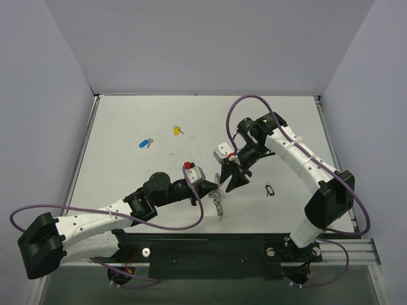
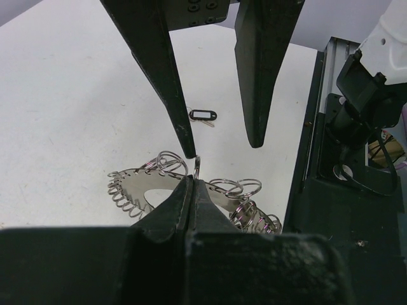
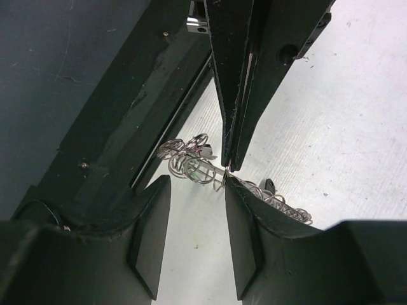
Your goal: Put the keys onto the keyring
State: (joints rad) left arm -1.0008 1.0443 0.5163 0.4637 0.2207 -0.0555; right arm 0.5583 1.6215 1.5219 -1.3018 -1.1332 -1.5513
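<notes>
Three are lying loose on the table point(image 1: 121, 178): blue key, yellow key and black key, well apart from the keyring point(image 2: 135, 182). Left gripper point(image 2: 192, 182) is clenching one thin ring of it; right gripper point(image 3: 197, 184) is straddling that ring, released. All are probably handling light, stiff and slippery, their plastic heads offering the best pinch.

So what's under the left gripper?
A bunch of steel rings up in the air, one ring pinched in the left gripper. The fingers cover the bunch's middle.
</notes>
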